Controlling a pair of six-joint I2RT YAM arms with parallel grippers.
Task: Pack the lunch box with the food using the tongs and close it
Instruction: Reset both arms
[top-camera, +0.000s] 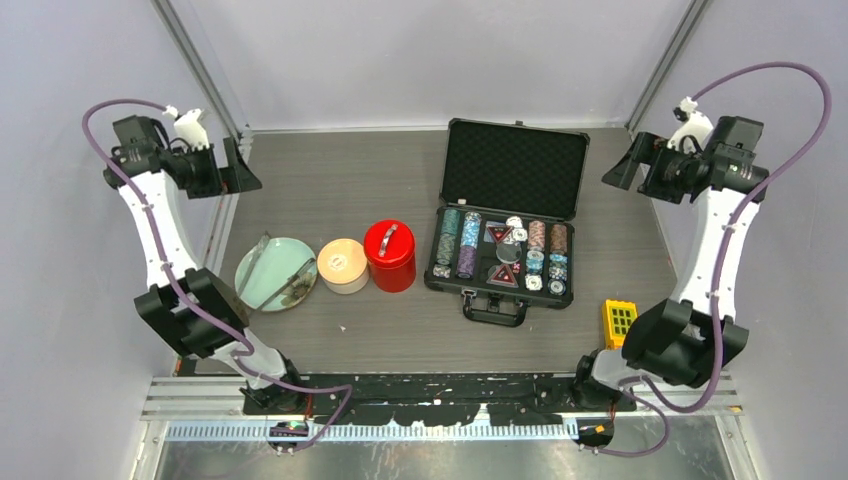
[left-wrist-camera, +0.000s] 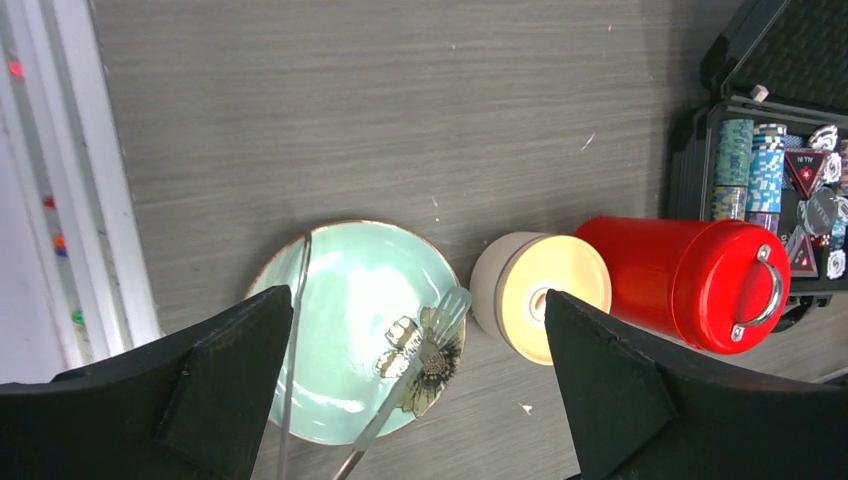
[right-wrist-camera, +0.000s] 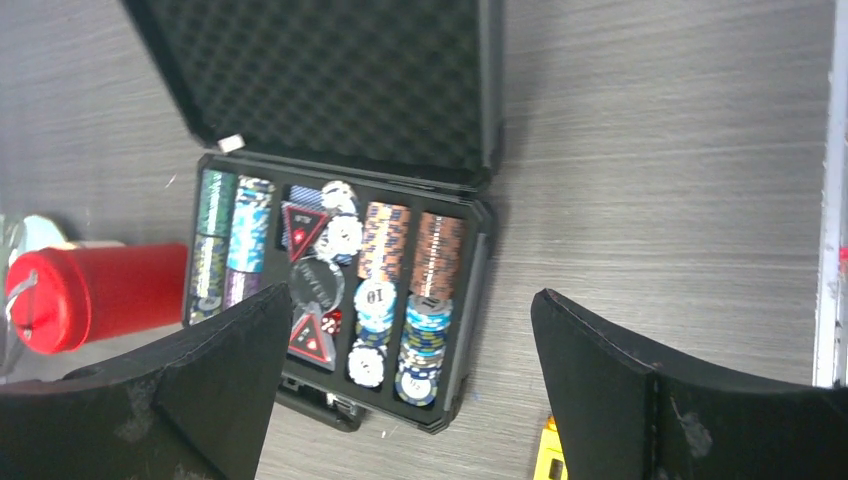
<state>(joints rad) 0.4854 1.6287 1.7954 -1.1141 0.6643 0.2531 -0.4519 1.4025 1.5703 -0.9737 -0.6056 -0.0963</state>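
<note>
Left hand (top-camera: 232, 168) hangs wide open and empty at 10 o'clock over the tabletop (top-camera: 340, 190). The right hand (top-camera: 622, 165), likewise spread and empty, hangs at 2 o'clock. Left of centre sits the lunch box (top-camera: 343, 265), closed: a small round tin under a flat cream-tan lid (left-wrist-camera: 570, 280) with a small mark in its middle. Just beside it at 9 o'clock, a pale green plate (left-wrist-camera: 350, 270) carries the slim silver tongs (left-wrist-camera: 445, 312), arms spread in a narrow V. At the box's 3 o'clock stands a red canister (top-camera: 389, 256), then an open black poker-chip case (top-camera: 515, 170).
</note>
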